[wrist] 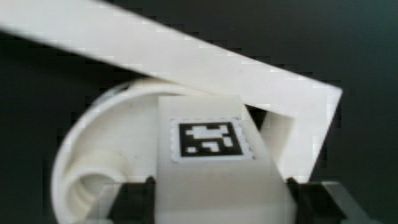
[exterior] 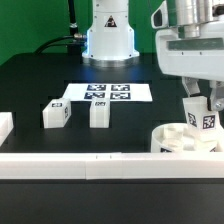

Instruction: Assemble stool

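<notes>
So the claw (wrist: pixel 222 197) is clamped on one leg block (wrist: pixel 214 130), with a finger (wrist: pixel 135 198) pressed to either side and the tag facing the wrist camera. My guess is it holds the block by its sides so the free end can drop into a socket, because the block hangs upright right over the round seat (exterior: pixel 180 141). Can't tell if it's touching the seat yet. The seat sits just behind the border rail (exterior: pixel 90 165) on the exterior view's right, probably braced there so it won't slide. Further out, a second leg (exterior: pixel 99 113) and a third leg (exterior: pixel 55 114) stand apart on the black table (exterior: pixel 30 85) near the marker board (exterior: pixel 105 92), parked within reach I'd say. Count: one seat, three legs visible, one of them held.
</notes>
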Controlling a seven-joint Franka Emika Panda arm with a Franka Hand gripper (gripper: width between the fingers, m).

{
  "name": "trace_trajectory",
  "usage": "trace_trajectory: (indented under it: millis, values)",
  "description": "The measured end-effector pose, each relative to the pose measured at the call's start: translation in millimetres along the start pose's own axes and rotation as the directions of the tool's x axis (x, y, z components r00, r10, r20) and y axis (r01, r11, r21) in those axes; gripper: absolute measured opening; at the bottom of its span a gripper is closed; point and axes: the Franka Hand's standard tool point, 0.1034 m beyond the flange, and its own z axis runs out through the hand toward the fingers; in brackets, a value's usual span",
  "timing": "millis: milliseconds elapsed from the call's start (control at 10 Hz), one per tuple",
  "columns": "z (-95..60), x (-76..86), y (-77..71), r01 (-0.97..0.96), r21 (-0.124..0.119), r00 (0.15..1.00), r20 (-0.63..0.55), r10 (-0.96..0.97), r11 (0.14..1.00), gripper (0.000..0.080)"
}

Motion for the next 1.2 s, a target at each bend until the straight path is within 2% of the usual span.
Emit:
trace_trajectory:
  millis: [200, 400, 700, 800, 900, 1200]
  values:
    - [0.0, -2.0, 1.4, -0.2, 0.016, 0.98, 0.025, 0.2, 0.98, 0.0343]
    - [0.0, -4.9, 1.1, -0.402, 0.021, 0.915, 0.055, 0.4, 0.915, 0.0343]
    - [0.2, -5.1, 1.4, -0.471, 0.018, 0.881, 0.067, 0.469, 0.882, 0.0343]
    - [0.2, -5.2, 1.4, -0.463, 0.018, 0.885, 0.067, 0.461, 0.886, 0.0436]
    - [0.1, -5.2, 1.3, -0.456, 0.019, 0.888, 0.067, 0.454, 0.89, 0.0599]
    - [-21.4, -4.3, -7.9, -0.3, 0.061, 0.952, 0.076, 0.295, 0.952, 0.0645]
